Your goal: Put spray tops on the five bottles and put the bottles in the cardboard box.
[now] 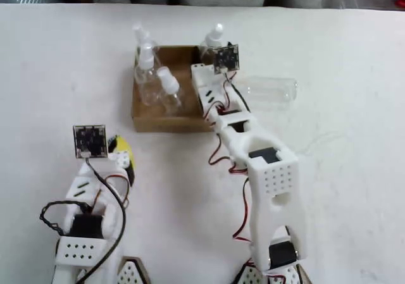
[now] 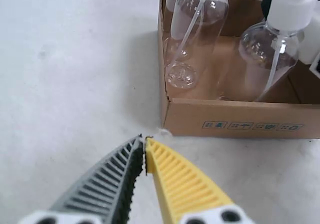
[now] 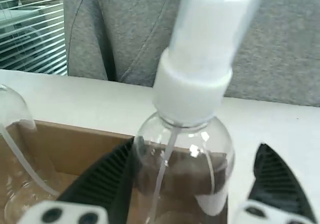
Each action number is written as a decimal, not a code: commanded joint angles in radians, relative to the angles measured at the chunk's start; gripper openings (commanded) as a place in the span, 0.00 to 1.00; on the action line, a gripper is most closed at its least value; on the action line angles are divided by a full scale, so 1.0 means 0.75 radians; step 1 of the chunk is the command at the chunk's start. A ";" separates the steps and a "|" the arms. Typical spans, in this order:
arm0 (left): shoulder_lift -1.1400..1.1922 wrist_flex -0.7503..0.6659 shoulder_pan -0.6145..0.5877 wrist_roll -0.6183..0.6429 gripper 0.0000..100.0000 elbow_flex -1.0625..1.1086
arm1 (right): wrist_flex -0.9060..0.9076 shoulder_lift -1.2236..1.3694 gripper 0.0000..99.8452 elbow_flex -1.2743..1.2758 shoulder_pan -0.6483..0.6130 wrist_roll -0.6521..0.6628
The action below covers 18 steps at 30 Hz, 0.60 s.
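Note:
The cardboard box (image 1: pixel 161 121) sits at mid-table with three clear bottles with white spray tops (image 1: pixel 147 59) standing in its left half. A fourth topped bottle (image 3: pixel 185 149) stands at the box's far right corner (image 1: pixel 215 37). My right gripper (image 3: pixel 198 144) is open around it, one black finger against the glass and the other apart from it. Another clear bottle (image 1: pixel 269 89) lies on its side on the table right of the box. My left gripper (image 2: pixel 144 143) is shut and empty, low over the table in front of the box (image 2: pixel 235 119).
The right arm (image 1: pixel 266 170) stretches from the near edge up to the box's right side. The left arm (image 1: pixel 95 195) stays at the near left. Bare white table lies left of the box and at the far right.

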 commanded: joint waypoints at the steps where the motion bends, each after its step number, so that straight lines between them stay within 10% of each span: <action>1: 0.001 -0.002 -0.003 0.006 0.02 -0.008 | 0.021 -0.079 0.33 -0.047 -0.007 -0.012; 18: 0.001 -0.002 -0.003 0.004 0.02 -0.008 | 0.021 -0.163 0.34 -0.049 -0.030 -0.084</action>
